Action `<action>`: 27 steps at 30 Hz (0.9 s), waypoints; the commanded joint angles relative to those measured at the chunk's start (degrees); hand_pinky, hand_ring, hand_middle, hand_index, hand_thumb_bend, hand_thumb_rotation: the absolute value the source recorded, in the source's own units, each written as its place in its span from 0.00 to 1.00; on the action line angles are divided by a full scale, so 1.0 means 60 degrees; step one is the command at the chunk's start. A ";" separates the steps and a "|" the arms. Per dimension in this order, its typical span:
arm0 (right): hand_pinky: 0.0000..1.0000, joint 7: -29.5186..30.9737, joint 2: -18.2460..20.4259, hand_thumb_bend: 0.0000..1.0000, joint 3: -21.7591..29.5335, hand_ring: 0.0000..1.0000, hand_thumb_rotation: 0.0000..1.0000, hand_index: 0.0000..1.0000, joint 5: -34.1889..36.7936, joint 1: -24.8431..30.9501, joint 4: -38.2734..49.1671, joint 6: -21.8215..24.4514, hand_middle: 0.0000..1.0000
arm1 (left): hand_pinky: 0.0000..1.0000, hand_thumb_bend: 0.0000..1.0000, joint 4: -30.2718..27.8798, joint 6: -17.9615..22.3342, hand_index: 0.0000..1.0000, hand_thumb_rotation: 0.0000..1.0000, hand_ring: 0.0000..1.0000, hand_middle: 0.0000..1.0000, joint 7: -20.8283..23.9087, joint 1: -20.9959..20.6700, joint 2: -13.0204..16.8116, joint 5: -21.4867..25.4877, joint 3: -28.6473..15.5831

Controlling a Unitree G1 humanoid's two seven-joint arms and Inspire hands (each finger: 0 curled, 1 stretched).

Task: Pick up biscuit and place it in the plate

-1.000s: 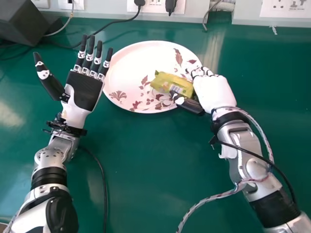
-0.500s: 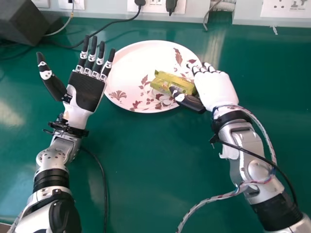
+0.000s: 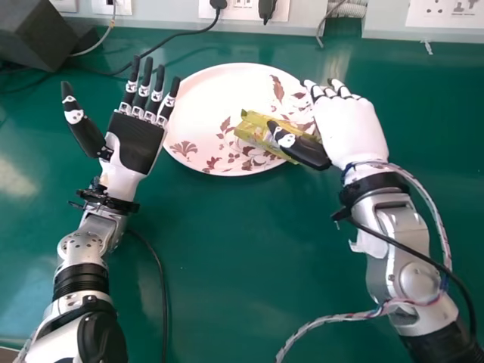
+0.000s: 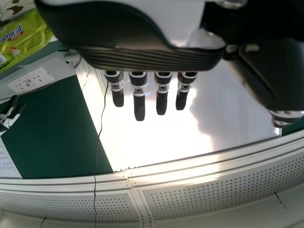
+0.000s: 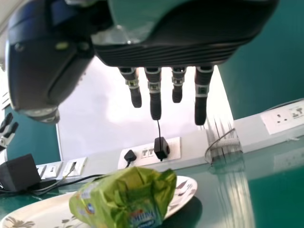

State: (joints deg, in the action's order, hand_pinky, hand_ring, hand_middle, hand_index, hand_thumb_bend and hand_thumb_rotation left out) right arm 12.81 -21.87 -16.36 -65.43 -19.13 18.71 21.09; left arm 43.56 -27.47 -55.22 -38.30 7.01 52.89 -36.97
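Head view: left hand [image 3: 138,142] and right hand [image 3: 352,130], fingers extended; biscuit [image 3: 253,128] on plate [image 3: 208,94].

Pkt [image 3: 252,128] on plate [image 3: 200,106] — box [image 3: 34,36] back L, sockets [image 3: 454,15] behind

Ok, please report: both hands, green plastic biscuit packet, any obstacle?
Left hand open, right hand open. Packet on round white floral plate. Right thumb overlaps packet in head view.
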 commanded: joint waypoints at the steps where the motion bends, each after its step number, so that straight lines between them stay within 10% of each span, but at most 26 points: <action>1: 0.74 0.0149 0.0119 0.79 0.0097 0.89 0.72 1.00 -0.0175 0.0214 0.0405 0.0108 0.90 | 1.00 0.91 0.0373 0.0041 1.00 0.40 0.93 0.99 -0.0136 0.0492 -0.0185 -0.0033 0.0069; 27: 0.69 -0.0842 0.1557 0.75 0.1057 0.82 0.65 1.00 0.0114 0.2094 0.3032 -0.0247 0.84 | 0.98 0.91 0.1031 0.0009 1.00 0.43 0.91 0.97 -0.0809 0.0381 0.0233 -0.0130 0.0208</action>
State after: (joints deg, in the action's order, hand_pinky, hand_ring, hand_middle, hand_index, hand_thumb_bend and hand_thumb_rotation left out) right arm 8.85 -13.22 -10.67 -65.53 -7.64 35.72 20.43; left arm 47.61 -26.68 -59.53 -39.36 8.82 52.81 -35.92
